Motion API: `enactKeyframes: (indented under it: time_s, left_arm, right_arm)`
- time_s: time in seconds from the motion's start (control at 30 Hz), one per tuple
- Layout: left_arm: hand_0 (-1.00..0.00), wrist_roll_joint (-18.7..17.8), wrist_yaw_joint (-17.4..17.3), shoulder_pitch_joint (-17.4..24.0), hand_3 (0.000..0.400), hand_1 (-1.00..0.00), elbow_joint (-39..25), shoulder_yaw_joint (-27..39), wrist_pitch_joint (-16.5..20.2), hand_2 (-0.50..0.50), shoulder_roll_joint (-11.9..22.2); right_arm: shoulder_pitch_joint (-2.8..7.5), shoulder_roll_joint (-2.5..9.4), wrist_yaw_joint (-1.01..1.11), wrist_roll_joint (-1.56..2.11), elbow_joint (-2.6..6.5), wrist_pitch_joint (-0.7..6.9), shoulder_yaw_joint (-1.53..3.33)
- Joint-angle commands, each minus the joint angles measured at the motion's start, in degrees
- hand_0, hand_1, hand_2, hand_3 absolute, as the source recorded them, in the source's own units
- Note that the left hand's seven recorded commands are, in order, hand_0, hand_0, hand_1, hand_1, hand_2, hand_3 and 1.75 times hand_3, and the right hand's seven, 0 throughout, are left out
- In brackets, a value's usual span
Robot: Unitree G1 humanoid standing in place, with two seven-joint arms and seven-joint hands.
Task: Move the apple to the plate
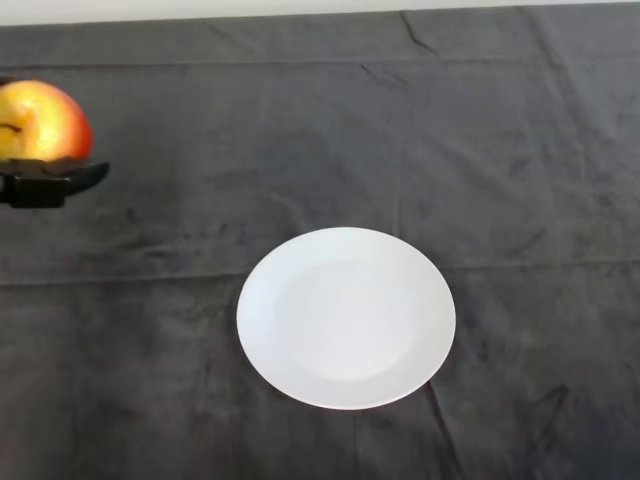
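Closest to me on the feed is the white plate [346, 317], lying flat on the dark cloth [520, 160], well off to the right of my left hand [50, 182] and nearer the camera than it. It carries nothing.

Most of the hand is cut off by the left edge of my view; I only get a black stub of it, with one finger tip pointing right along the underside of the apple [42, 121]. From this sliver I can tell that the fingers are holding the fruit up, not merely lying against it, so I will call it a grasp.

That apple, yellow shading to red on its right side, sits directly above the hand in my view and touches it. Its left part is clipped by the frame edge and its lower edge is hidden behind the black finger. It is well apart from the plate.
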Motion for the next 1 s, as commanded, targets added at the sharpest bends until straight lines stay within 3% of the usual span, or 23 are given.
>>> enactKeyframes:
  time_s: [0.03, 0.37, 0.87, 1.0]
  left_arm:
    - [0.00, 1.3, 0.7, 2.0, 0.400, -1.00, -3.6, -2.7, 1.0, 0.50, -1.6]
    - [0.00, 4.0, 0.4, 3.9, 0.400, -1.00, -9.0, -15.5, 4.1, 0.50, -7.5]
    - [0.00, 3.3, -5.7, 3.5, 0.400, -1.00, -5.2, -28.6, 0.8, 0.50, -7.0]
    - [0.00, 4.0, -5.9, 3.3, 0.351, -0.88, -3.3, -31.2, 0.0, 0.44, -7.1]
  right_arm:
    - [1.03, -1.05, -0.05, -0.30, -1.64, 0.36, -1.10]
    - [1.14, -1.05, -0.04, -0.27, -1.84, 0.42, -1.13]
    - [1.20, -1.06, -0.02, -0.25, -1.97, 0.48, -1.17]
    - [1.18, -1.06, -0.01, -0.26, -1.94, 0.48, -1.17]
